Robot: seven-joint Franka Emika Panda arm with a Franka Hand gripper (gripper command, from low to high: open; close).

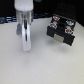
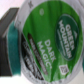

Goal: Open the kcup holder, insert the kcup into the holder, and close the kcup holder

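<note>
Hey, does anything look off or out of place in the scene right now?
Nothing stands out. The kcup fills the wrist view, its green foil lid intact, nothing spilled. The holder sits upright on the table at the exterior view's right, apart from the gripper.

A pale, plain counter [image 1: 30, 70] fills most of the exterior view, and behind it, along the top edge on the exterior view's left, lies a dark blue patterned cloth [image 1: 6, 19], too blurry to tell more.
</note>
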